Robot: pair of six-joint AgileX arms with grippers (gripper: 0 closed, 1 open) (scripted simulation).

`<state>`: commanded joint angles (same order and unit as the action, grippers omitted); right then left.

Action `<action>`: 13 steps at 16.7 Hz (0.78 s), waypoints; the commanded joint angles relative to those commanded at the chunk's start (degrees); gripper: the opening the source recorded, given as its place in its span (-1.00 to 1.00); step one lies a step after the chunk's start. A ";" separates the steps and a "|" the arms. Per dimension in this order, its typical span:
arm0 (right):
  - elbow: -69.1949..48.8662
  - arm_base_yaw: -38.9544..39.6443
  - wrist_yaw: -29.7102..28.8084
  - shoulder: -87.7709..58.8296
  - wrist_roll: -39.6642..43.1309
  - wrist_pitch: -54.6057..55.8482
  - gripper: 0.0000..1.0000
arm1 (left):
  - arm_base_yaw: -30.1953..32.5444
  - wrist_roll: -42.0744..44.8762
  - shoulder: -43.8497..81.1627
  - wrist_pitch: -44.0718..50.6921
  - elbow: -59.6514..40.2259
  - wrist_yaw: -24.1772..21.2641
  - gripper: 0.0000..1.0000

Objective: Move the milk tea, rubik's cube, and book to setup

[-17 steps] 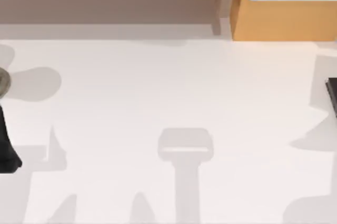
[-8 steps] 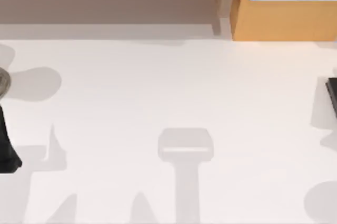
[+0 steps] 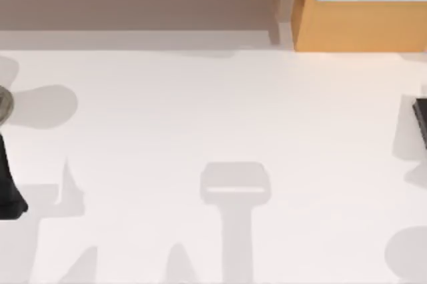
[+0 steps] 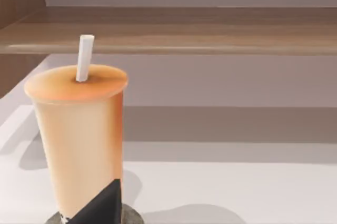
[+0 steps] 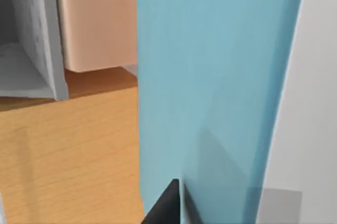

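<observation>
Milk tea (image 4: 79,145): stands upright on a grey coaster at lower left of the left wrist view, straw (image 4: 84,58) up.
Handling: probably light, thin-walled, spillable; take it mid-body, kept vertical.
Book (image 5: 216,92): pale blue panel, centre of the right wrist view; likely stiff, best pinched at an edge.
Top view: white surface (image 3: 220,117), wooden cabinet (image 3: 360,24) upper right.
Hands: open or closed, cannot tell.

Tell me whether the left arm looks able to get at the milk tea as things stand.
Probably yes. In the left wrist view the milk tea stands upright on a grey coaster right before the camera, a dark fingertip already against its base and nothing between; whether the fingers are closed on it is unclear.
</observation>
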<state>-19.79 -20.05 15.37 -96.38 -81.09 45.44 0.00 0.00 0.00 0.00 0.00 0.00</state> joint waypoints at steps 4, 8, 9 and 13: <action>0.00 0.00 0.00 0.00 0.00 0.00 -0.70 | 0.00 0.00 0.00 0.00 0.00 0.00 1.00; 0.00 0.00 0.00 0.00 0.00 0.00 -0.10 | 0.00 0.00 0.00 0.00 0.00 0.00 1.00; 0.00 0.00 0.00 0.00 0.00 0.00 0.06 | 0.00 0.00 0.00 0.00 0.00 0.00 1.00; 0.00 0.00 0.00 0.00 0.00 0.00 0.66 | 0.00 0.00 0.00 0.00 0.00 0.00 1.00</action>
<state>-19.79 -20.05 15.37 -96.38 -81.09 45.44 0.00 0.00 0.00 0.00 0.00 0.00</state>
